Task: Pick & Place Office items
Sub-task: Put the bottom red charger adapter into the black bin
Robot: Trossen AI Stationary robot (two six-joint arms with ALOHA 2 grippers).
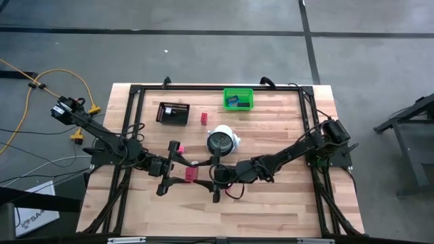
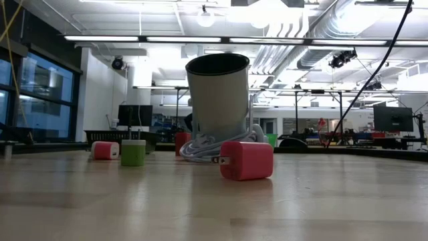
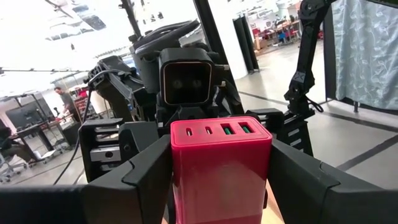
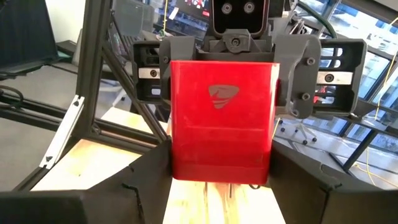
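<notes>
Between both grippers: red USB charger block point(image 3: 221, 168)
Left gripper point(image 1: 178, 169) and right gripper point(image 1: 215, 177) each clasp it; rigid, light, glossy, so hold the flat sides.

Your high view looks straight down on the whole worktop point(image 1: 271, 196). The low one sits at its surface, facing level into the room. Each wrist view looks very closely along its own gripper at the red charger block point(image 3: 221, 168), with the other arm's camera right behind. That block is probably the red spot between the grippers in the high view.
</notes>
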